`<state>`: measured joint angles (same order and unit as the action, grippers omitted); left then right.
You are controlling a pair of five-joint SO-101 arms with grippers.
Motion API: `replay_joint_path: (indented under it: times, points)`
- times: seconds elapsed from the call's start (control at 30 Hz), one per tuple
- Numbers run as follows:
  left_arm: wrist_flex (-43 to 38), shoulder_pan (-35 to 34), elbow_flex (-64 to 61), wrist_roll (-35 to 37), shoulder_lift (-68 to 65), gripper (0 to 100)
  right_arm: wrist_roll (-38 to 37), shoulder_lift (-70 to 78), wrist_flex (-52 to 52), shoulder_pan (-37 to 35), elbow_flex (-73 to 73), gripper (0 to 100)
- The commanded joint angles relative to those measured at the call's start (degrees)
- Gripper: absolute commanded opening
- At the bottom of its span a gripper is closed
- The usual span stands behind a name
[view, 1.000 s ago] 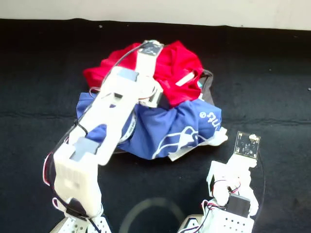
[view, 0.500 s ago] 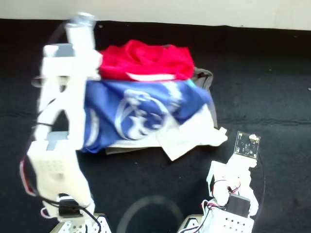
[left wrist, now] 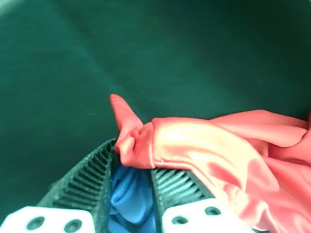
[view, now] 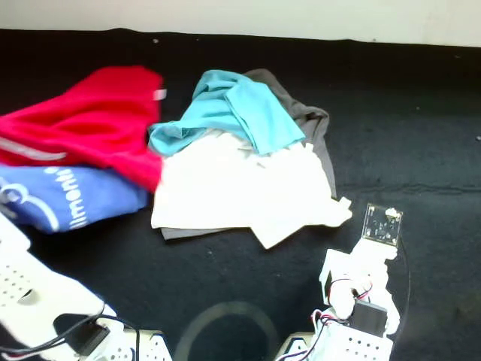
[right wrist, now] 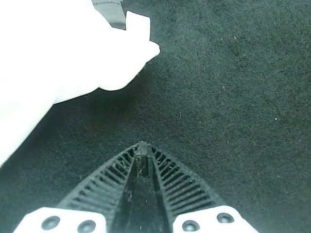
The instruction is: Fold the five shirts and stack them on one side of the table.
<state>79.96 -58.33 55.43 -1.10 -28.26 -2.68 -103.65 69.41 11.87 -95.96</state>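
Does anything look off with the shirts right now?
Yes. The left gripper is shut on two shirts at once: the red shirt bunched at its tips and the blue shirt deeper in its grip.

a matte black felt-like cloth (view: 421, 113) covers the whole table, faintly creased; along its far edge runs a plain pale cream wall (view: 301, 16), evenly lit.

We are looking at a black cloth (view: 421, 113) spreading wide and flat, with a pale wall (view: 301, 15) running along behind it.
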Motion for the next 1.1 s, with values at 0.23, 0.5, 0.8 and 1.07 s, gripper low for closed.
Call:
replay_joint_path:
  times: [0.23,0.5,0.8,1.07]
  points:
    - [0.09,-4.0,2.95,-0.35,0.92,4,-0.44,0.04,-1.01,-0.13,-7.78,0.7]
    - [0.09,-4.97,11.21,-0.09,2.68,37,-0.35,0.13,-1.01,-0.13,-7.78,0.7]
    - [15.12,10.33,18.86,-0.35,5.14,34,-0.35,0.13,-1.01,-0.13,-7.78,0.7]
    - [21.27,34.33,11.91,-0.18,0.57,35,-0.44,0.13,-1.01,-0.13,-7.78,0.7]
